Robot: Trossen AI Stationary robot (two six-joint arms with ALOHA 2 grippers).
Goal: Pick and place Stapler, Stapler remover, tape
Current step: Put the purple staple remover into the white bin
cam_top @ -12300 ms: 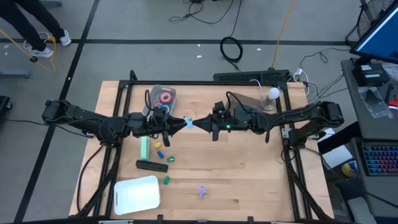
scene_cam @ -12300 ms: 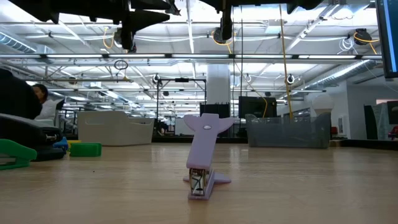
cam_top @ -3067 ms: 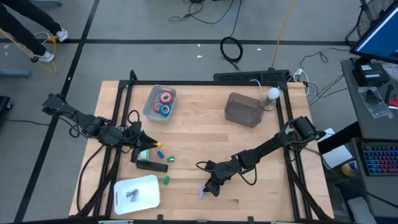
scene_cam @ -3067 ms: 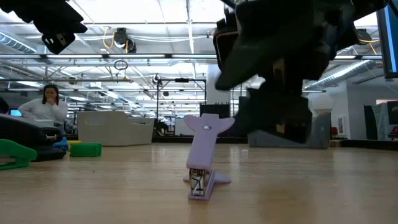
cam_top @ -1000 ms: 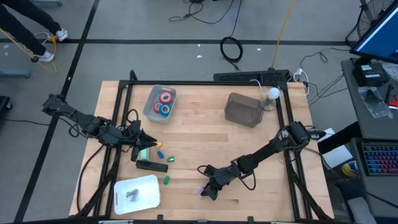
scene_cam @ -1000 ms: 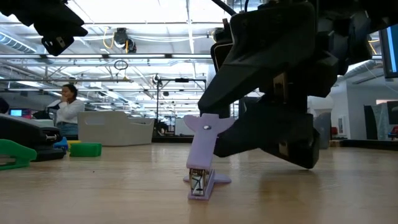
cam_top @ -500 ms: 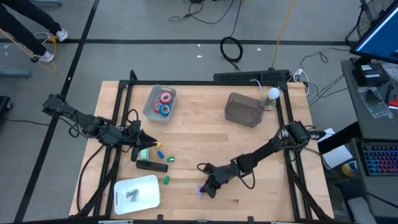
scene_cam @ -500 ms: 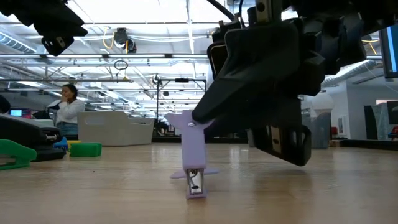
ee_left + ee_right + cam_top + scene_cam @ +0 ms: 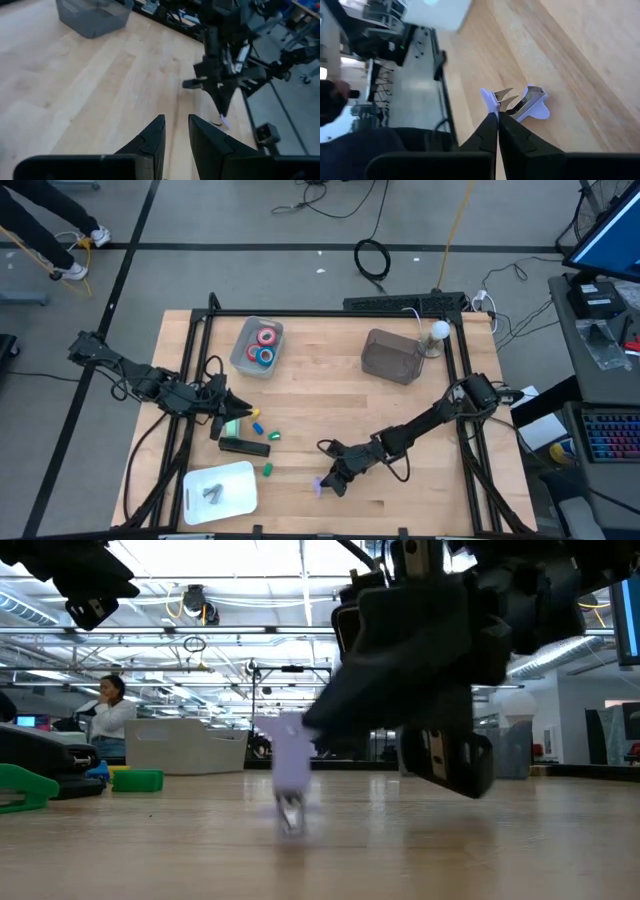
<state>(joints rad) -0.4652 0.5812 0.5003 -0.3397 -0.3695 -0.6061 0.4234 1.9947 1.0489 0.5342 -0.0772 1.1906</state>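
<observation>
A lavender stapler remover [image 9: 522, 104] sits near the table's near edge, and my right gripper [image 9: 497, 114] is shut on it; the two also show in the high view [image 9: 322, 485] and, blurred, in the low view [image 9: 290, 775]. My left gripper [image 9: 225, 406] hovers at the table's left over a light green stapler [image 9: 232, 420], its fingers [image 9: 156, 134] slightly apart with nothing between them. A black stapler [image 9: 245, 446] lies flat on the table beside it. Red tape [image 9: 266, 336] and blue tape [image 9: 263, 356] lie in a grey bin [image 9: 244, 352]. My right gripper pinches one lavender wing [image 9: 488, 100] of the stapler remover between its two fingertips. The fingers slant down from the table's right and far side. The remover hangs tilted below the tips, its metal claws [image 9: 506, 94] showing beside them. Whether its lower end touches the table, I cannot tell.
A white tray [image 9: 235, 480] at the near left holds a grey stapler remover [image 9: 213, 493]. Small yellow, blue and green bits [image 9: 262, 430] lie by the black stapler. A dark bin [image 9: 393, 356] and a white ball [image 9: 438, 330] stand at the far right. Bare wood lies mid-table.
My right gripper has shut on the lavender stapler remover and carried it a little toward the table's left edge. The remover, which stood upright on the table, has turned and shifted with the fingers.
</observation>
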